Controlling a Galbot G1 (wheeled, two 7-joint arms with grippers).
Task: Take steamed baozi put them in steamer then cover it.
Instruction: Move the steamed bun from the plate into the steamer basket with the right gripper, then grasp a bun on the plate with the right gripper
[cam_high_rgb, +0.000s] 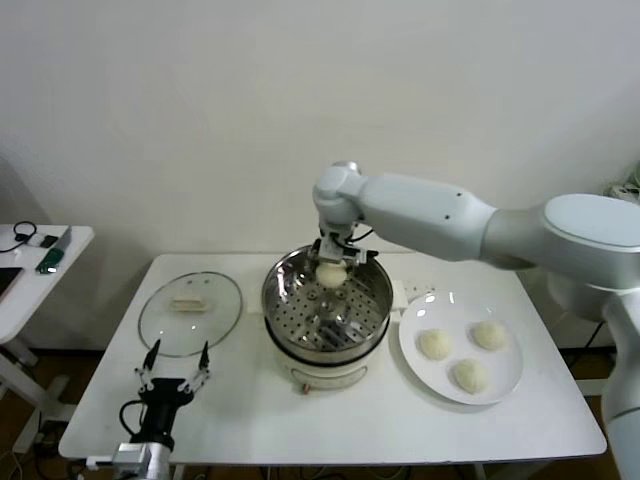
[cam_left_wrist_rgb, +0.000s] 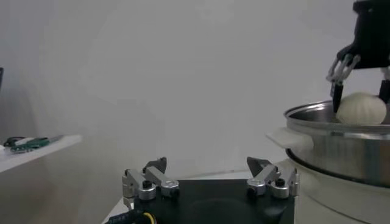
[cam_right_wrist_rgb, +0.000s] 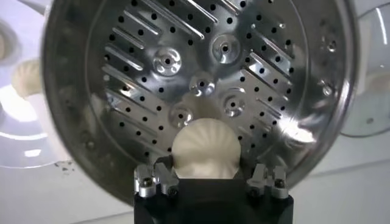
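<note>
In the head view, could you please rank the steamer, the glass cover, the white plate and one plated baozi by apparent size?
1. Steamer
2. White plate, close to the steamer
3. Glass cover
4. Plated baozi

Glossy white rounded arm shells; black end effector (cam_high_rgb: 333, 262) with silver screwed finger mounts.

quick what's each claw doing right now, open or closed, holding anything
Left claw: open, empty, up in the air by the lid.
Right claw: closed on a bun over the steamer.
</note>
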